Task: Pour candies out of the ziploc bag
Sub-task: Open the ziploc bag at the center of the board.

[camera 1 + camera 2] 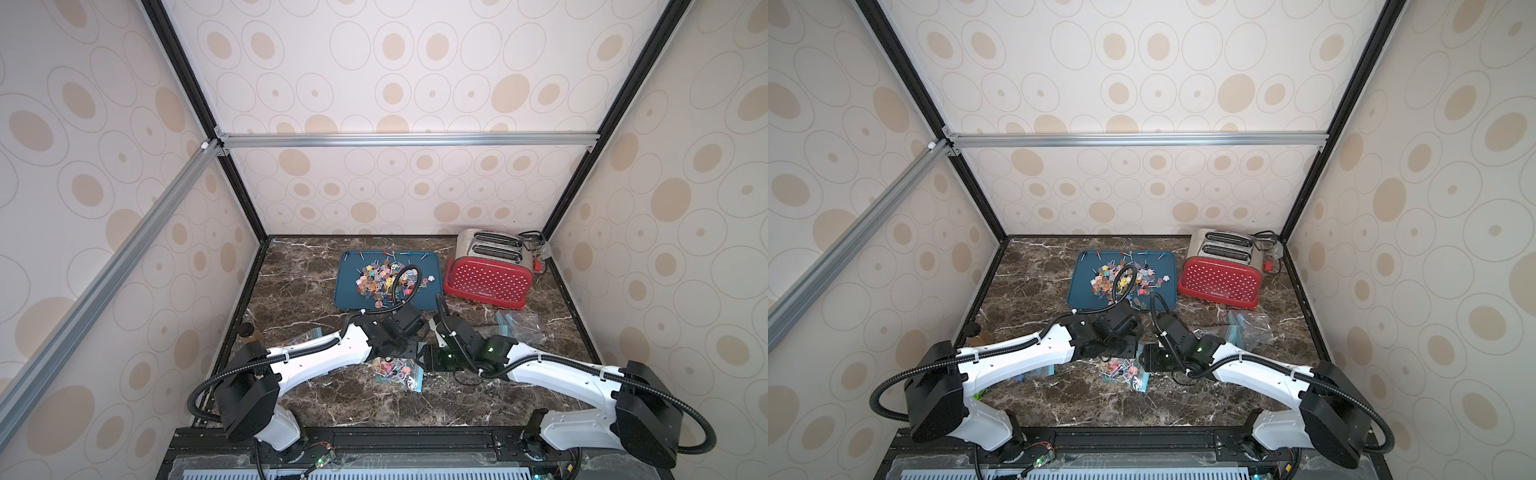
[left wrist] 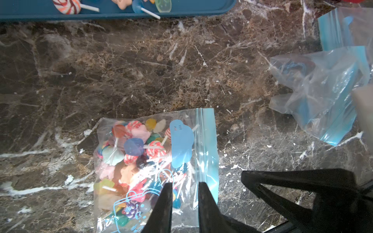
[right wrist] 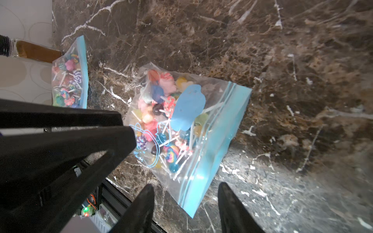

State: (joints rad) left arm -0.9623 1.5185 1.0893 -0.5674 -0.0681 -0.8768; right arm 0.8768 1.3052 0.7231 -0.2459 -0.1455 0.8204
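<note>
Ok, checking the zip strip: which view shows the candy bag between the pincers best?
Right wrist view: nearly the whole bag shows, blue zip strip included. Left wrist view: the left pincer overlaps one end. Both top views show it small, partly hidden.

toaster (image 1: pixel 484 279) brand, ziploc bag (image 2: pixel 153 161) label, both unreadable

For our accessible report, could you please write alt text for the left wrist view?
A clear zip-top plastic bag packed with multicoloured lollipops lies flat on a dark brown marble tabletop, the black left end effector open over it. Crumpled clear bags and a blue tray lie beyond.
</note>
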